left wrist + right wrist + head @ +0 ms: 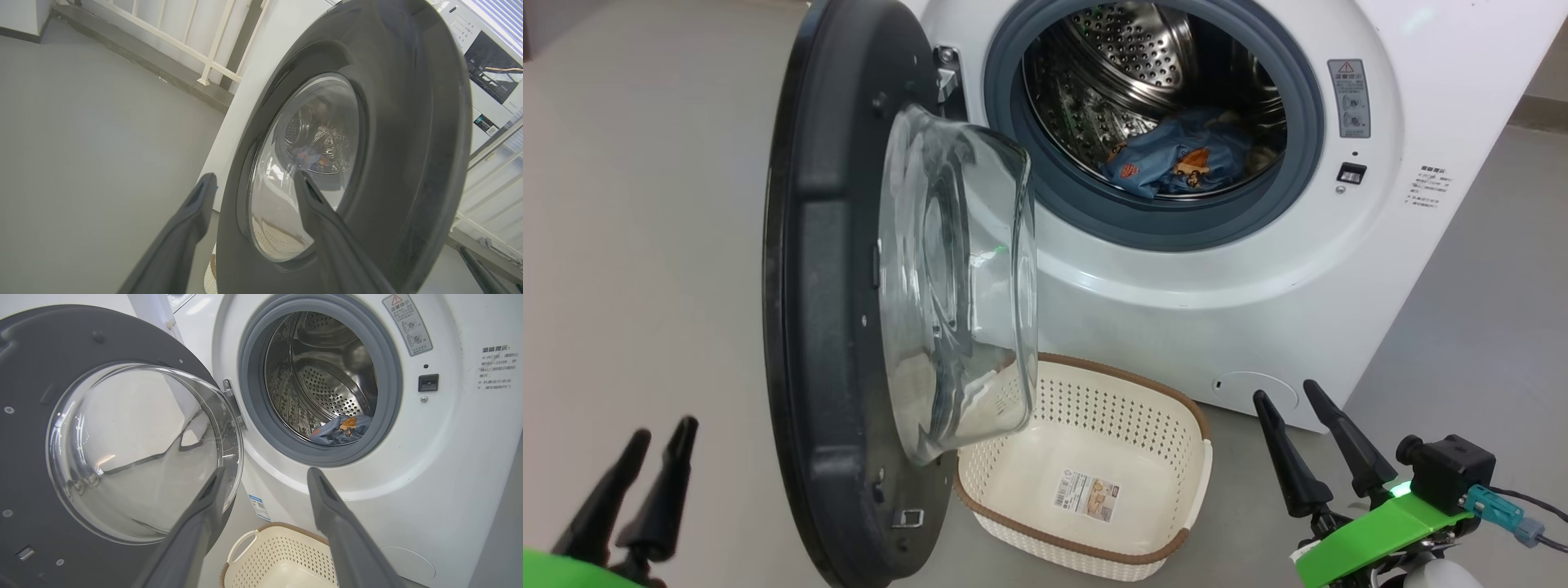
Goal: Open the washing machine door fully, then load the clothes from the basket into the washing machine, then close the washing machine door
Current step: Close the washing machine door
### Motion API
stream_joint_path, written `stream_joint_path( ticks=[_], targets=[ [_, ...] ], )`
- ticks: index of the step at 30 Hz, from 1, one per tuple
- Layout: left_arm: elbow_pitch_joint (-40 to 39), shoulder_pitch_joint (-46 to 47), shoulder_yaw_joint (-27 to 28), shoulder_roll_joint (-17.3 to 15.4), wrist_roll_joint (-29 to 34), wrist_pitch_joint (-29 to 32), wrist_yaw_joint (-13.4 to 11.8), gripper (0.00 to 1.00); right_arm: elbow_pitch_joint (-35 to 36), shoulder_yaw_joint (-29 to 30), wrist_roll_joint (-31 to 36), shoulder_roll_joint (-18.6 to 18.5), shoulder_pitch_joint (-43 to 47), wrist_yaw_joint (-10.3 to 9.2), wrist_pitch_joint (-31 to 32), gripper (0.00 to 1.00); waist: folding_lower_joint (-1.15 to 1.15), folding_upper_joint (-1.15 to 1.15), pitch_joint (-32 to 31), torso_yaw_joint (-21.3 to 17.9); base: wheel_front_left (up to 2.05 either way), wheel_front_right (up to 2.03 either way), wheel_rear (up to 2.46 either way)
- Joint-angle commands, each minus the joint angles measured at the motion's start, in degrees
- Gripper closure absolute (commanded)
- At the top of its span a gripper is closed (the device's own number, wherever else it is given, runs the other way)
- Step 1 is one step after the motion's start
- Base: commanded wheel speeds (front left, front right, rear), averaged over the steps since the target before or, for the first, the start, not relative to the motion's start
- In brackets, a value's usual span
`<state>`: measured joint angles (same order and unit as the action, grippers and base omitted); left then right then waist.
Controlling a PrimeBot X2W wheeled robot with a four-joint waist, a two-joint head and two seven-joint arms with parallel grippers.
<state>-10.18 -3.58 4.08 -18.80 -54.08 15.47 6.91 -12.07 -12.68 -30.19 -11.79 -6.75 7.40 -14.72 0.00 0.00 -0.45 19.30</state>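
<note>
Washing machine door: large round door with a wide black rim and a bulging clear glass bowl window, swung wide open on its hinge at the left of the drum mouth, standing almost edge-on in the head view.
Washing machine: big white boxy front-loader, far centre and right; a grey rubber gasket rings its perforated steel drum, whose mouth is uncovered.
Clothes: light blue fabric with orange-brown cartoon figures, a small bundle lying low in the drum, inside the gasket.
Basket: small cream-white perforated plastic basket with a brown woven-look rim, on the grey floor just in front of the machine, under the drum mouth, partly behind the door's glass bowl; a label sticker shows on its bare bottom.
Left gripper: near left, on the outer side of the door and apart from its rim; two dark fingers spread, holding nothing.
Right gripper: near right, just right of the basket, before the machine's lower front; fingers parted, holding nothing.
</note>
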Motion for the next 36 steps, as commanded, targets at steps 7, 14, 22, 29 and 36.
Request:
stream_joint_path(
  ticks=[7,14,22,29,36],
  targets=[
    [8.1,-1.0,-5.0,-2.1,8.8,-18.7,0.6,0.0,1.5,-1.2,0.4,-0.5,-0.3,0.09,-0.3,0.0,0.0,0.0,-0.1,-0.4,0.0,0.0,0.0],
    [15.0,-0.5,-7.9,-0.2,15.1,-26.6,0.0,0.0,1.5,-1.3,0.4,-0.8,-0.4,0.09,-0.3,0.0,0.0,0.0,-0.3,-0.6,0.0,0.0,0.0],
    [21.0,1.2,-7.9,4.1,19.3,-30.1,-1.6,0.0,1.3,-1.4,0.7,-0.8,-0.3,0.09,-0.3,0.0,0.0,0.0,-0.7,-0.5,0.0,0.0,0.0],
    [22.1,1.6,-7.0,5.3,21.7,-30.4,-1.3,0.0,1.1,-1.4,0.8,-0.9,-0.2,0.09,-0.3,0.0,0.0,0.0,-1.0,-0.4,0.0,0.0,0.0],
    [21.4,1.3,-5.5,6.4,23.1,-30.5,-0.7,0.0,0.9,-1.7,0.8,-1.1,-0.1,0.09,-0.3,0.0,0.0,0.0,-1.2,-0.4,0.0,0.0,0.0]
  ],
)
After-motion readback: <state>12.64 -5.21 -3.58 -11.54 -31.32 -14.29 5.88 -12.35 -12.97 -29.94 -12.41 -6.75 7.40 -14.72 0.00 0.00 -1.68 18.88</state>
